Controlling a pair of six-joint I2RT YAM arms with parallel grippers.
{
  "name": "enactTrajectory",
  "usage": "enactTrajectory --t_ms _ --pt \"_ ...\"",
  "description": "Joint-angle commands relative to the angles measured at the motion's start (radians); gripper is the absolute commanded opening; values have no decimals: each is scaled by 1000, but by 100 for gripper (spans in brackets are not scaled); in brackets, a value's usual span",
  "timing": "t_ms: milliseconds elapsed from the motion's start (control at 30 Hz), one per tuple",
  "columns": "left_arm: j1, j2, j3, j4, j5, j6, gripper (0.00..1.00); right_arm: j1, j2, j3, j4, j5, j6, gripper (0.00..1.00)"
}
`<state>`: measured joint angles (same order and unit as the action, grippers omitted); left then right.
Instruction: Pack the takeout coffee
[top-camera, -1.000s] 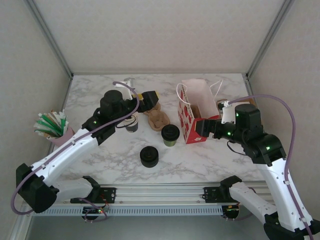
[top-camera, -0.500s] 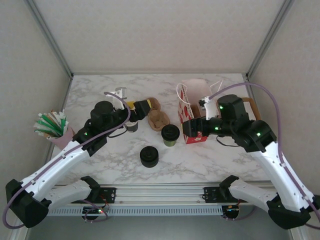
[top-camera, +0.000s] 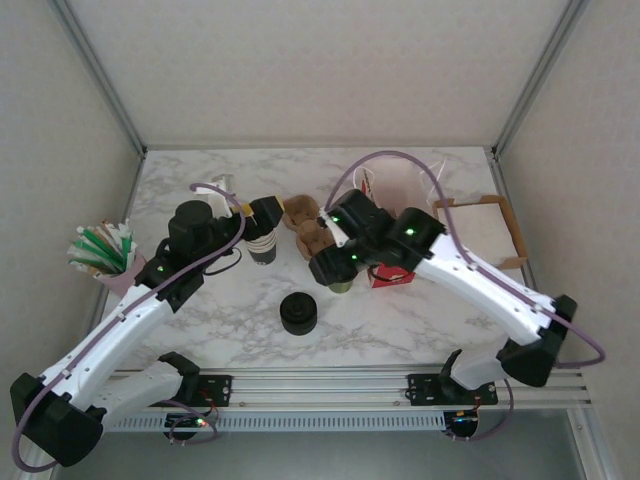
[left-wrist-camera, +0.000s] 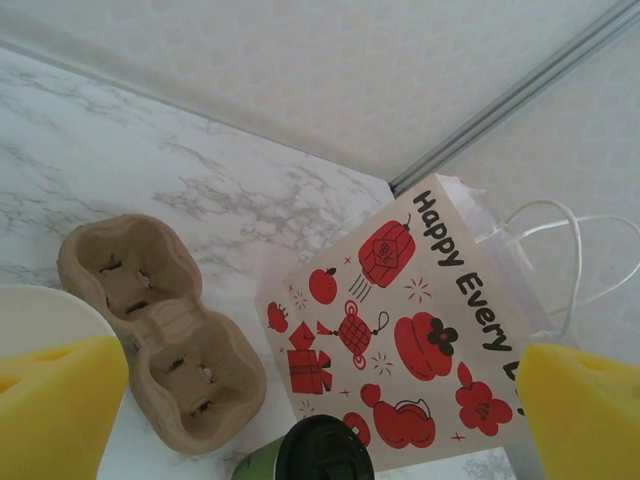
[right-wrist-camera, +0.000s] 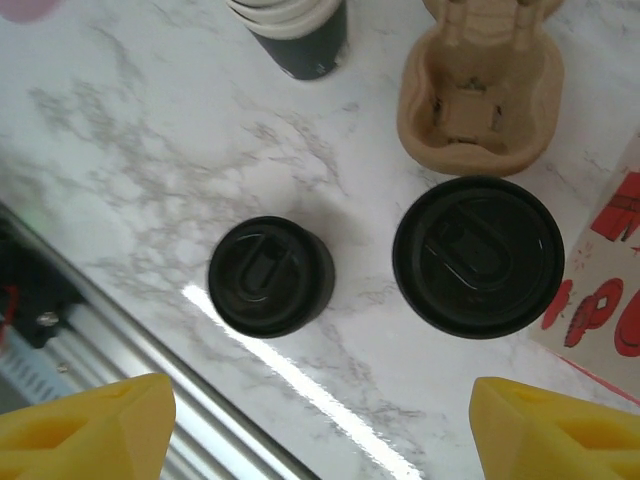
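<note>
Nearest us, the stack of lids (top-camera: 298, 313) sits on the tabletop (top-camera: 400, 320). Just beyond it the coffee cup (right-wrist-camera: 478, 256) stands upright with its black lid on, at the foot of the gift bag (left-wrist-camera: 400, 340) and in front of the cup carrier (left-wrist-camera: 160, 320).

The right claw (right-wrist-camera: 320, 400) hangs above, spread wide and empty. In its own view the lids lie nearer its middle than the coffee does. We judge that it should slide towards the bag until the coffee is centred. It should then drop straight down and close on the paper sides below the lid, gently enough not to crush them. It must stay clear of the lids and the bag wall.

Farther back, the left claw (left-wrist-camera: 320, 400) is also spread and empty, by the stack of cups (top-camera: 262, 250).

Compared with 1 second ago, the right arm has swung from beside the bag to over the coffee. The left arm has drawn back off the carrier, leaving its 2 cells uncovered.
</note>
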<state>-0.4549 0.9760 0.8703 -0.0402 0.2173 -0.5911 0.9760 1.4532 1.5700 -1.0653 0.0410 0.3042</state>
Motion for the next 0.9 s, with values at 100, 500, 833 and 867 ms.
enactTrajectory --t_ms 100,500,833,867 --pt "28 -3 -11 -10 20 12 100 9 137 75 -78 137 52 79" --pt "58 -40 -59 18 22 -1 100 -35 320 162 -208 199 114 88" --pt "62 -32 -45 10 39 1 100 -91 362 159 -230 126 111 88" --pt "62 -33 -44 8 42 1 100 -92 369 164 -237 123 107 88"
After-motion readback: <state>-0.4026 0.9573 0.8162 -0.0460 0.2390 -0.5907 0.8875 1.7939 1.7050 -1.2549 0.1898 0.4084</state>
